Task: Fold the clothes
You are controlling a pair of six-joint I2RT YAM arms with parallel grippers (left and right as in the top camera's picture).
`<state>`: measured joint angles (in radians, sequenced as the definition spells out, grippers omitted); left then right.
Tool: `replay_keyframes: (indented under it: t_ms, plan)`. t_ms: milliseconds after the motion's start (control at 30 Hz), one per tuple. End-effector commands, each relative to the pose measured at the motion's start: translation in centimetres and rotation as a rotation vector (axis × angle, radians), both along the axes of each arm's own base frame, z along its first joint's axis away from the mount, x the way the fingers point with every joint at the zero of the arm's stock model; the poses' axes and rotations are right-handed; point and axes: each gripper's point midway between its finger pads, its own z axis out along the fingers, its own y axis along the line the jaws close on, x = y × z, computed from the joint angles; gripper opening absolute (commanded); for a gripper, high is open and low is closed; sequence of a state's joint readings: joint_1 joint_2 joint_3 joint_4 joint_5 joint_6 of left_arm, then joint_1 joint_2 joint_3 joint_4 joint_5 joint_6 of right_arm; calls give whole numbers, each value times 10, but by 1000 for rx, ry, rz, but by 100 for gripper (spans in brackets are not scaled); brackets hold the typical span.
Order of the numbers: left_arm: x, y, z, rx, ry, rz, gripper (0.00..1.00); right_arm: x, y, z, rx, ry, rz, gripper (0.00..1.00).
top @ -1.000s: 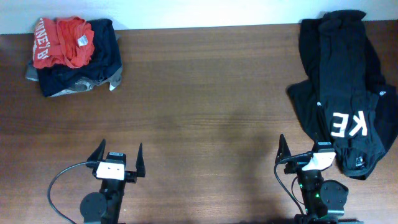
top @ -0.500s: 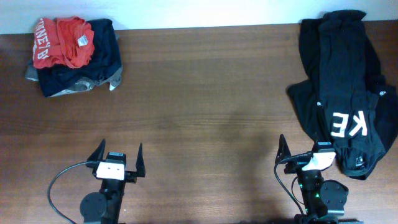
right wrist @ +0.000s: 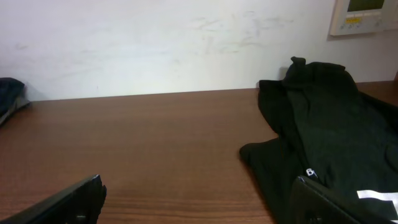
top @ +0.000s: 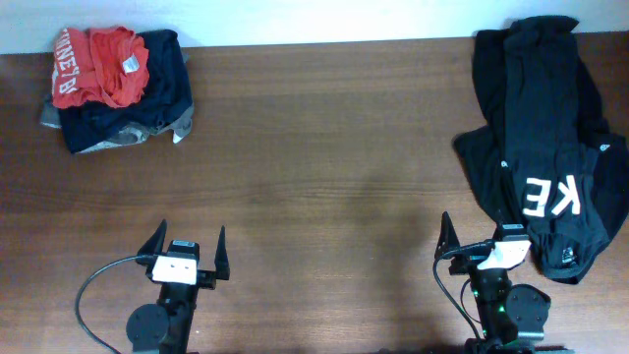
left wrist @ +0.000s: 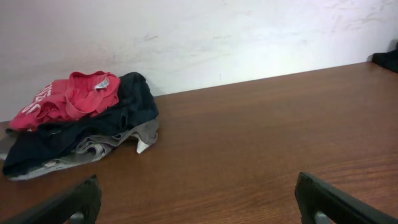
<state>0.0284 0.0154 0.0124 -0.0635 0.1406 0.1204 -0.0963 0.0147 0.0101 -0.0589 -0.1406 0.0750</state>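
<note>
My left claw: spread to its widest and holding nothing. It waits well above the near edge of the table, on the left side.
My right claw: also fully spread and empty. It is at the near edge on the right, just beside the lower end of the black garment.
Red T-shirt: in the far left corner, crumpled on top of the dark navy pile, with its white lettering turned to the left edge.
Why it lies so: I judge it was only put down on the pile, bunched and not spread, so it cannot be folded where it is.
Black garment: loose along the right edge, white letters up. It is not my work.
Step in hand: folding is not yet begun, and both claws are well apart from the shirt.
Next move: I think the left claw should go, because it is on the shirt's side. The middle wood gives room to spread it.
Risk: pinching the navy cloth together with the red one.
</note>
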Motion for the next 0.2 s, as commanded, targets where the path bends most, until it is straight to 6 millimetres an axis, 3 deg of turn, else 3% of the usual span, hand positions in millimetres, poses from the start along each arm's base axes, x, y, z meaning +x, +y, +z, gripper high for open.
replay_keyframes:
  t_ms: [0,167]
  plan:
    - [0,2,-1,9,-2,10,99,0,3,-1,0,-1,14,99]
    - [0,2,-1,9,-2,10,99,0,3,-1,0,-1,14,99]
